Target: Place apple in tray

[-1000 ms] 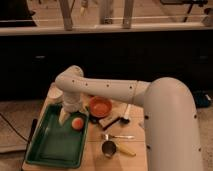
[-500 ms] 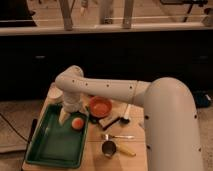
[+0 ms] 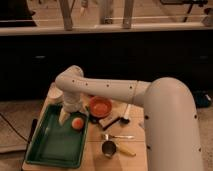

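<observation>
Nothing has moved: the gripper (image 3: 66, 116) hovers at ten o'clock of the apple (image 3: 77, 122) in the tray (image 3: 50, 150), jaws' state untellable; the apple looks firm, smooth, roll-prone, best held across its middle.

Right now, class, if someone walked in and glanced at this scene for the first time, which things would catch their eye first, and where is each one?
The big white robot arm sweeps in from the right, filling much of the view. Its gripper hangs over the back of the green tray at the left, and the apple lies in that tray just beside it. An orange bowl sits on the wooden table right of the tray.
</observation>
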